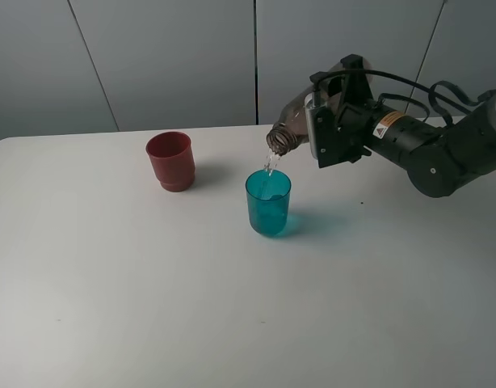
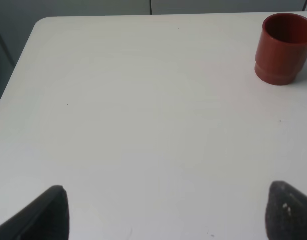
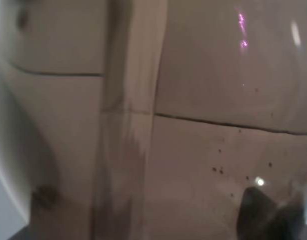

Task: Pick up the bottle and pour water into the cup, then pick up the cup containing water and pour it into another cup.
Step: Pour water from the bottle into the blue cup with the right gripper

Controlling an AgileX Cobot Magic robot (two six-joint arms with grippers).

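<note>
The bottle [image 1: 292, 125] hangs tilted in the right gripper [image 1: 322, 129], which is clamped tight on its body. Its mouth is just above the teal cup [image 1: 268, 202] at the middle of the table [image 1: 111, 283], and a thin stream [image 1: 271, 166] is falling in. If the neck drifts off the rim or the tilt steepens, water likely splashes outside; the left gripper [image 2: 168, 210] sits spread open, empty.

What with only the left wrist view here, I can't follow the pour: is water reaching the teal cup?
Observer: Yes, a thin stream falls from the bottle into the teal cup.
Operator: Which claw holds the bottle?
Observer: The right claw, shut on it, neck tilted down above the cup.
Operator: And the other cup?
Observer: The red cup stands apart from the teal cup, on its left in the high view.
</note>
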